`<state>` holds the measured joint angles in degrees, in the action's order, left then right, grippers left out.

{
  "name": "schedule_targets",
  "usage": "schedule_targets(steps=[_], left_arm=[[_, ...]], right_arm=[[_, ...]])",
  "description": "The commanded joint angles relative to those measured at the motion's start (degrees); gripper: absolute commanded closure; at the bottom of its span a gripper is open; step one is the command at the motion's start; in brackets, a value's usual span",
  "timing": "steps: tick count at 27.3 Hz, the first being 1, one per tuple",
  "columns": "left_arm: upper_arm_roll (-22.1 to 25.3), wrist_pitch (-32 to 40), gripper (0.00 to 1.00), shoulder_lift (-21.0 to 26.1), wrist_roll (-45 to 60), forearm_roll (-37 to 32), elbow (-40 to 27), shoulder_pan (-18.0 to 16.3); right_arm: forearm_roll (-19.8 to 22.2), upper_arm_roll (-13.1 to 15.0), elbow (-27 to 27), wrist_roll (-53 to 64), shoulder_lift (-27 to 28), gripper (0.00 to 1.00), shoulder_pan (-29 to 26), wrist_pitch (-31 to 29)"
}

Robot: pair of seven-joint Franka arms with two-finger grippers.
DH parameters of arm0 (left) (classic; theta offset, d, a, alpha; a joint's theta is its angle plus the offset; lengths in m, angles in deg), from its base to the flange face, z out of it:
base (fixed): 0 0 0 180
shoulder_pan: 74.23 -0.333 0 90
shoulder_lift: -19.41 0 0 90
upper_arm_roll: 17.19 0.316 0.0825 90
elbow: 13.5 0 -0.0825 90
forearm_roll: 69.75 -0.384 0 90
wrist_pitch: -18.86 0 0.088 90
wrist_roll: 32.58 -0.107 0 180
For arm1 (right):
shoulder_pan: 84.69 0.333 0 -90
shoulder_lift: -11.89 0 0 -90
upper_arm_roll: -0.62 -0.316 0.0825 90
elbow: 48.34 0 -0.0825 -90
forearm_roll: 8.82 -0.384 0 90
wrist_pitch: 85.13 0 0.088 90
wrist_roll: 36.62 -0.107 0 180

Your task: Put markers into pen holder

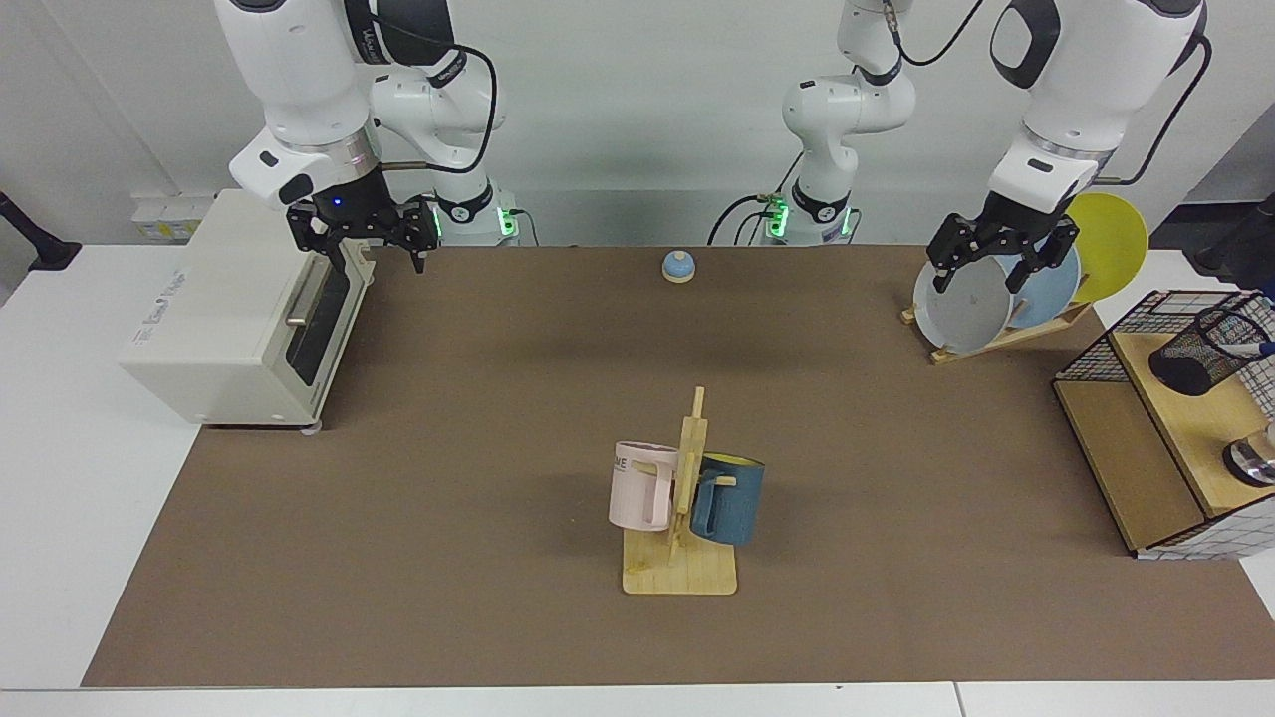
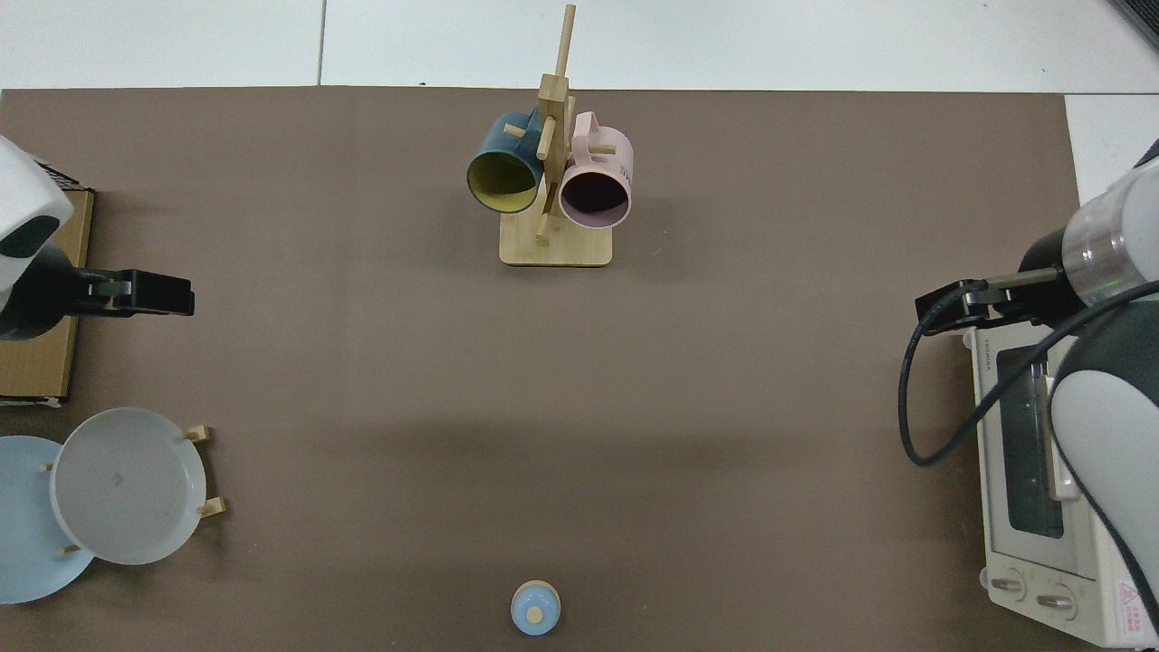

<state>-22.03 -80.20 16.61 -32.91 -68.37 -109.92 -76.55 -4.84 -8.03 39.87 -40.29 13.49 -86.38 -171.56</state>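
Marker (image 1: 1257, 350): in pen holder (image 1: 1207, 349), right edge of frame; task apparently done. Left claw (image 1: 1001, 267): open, empty, upper right. Right claw (image 1: 371, 239): open, empty, waiting upper left.

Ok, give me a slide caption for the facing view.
Marker already in pen holder; left gripper open, empty, by the plates.

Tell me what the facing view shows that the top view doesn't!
Only the facing view shows the pen holder on the rack, a blue marker tip poking from it, and a yellow plate. Only the top view shows the toaster's knobs. Both show the mugs, grey plate, blue bell, left gripper open above the plates, and right gripper open by the toaster.
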Motion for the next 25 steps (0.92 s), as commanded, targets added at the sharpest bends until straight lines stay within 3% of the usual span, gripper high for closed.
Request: schedule_targets(steps=[1, 10, 25], left_arm=[[2.6, 0.5, 0.00, 0.2, 1.3, 1.1, 0.7, 3.2], [1.4, -0.2, 0.00, 2.3, 0.8, 0.6, 2.9, 2.4], [1.4, 4.9, 0.00, 2.9, -4.9, -0.9, 5.4, 2.9]], right_arm=[[-1.1, -0.6, 0.1, 0.1, -0.5, 0.00, -1.0, 0.4], [-1.1, -0.7, 0.1, 0.2, -0.5, 0.00, -1.0, 0.4], [-1.1, -0.6, 0.1, 0.2, -0.5, 0.00, -1.0, 0.4]])
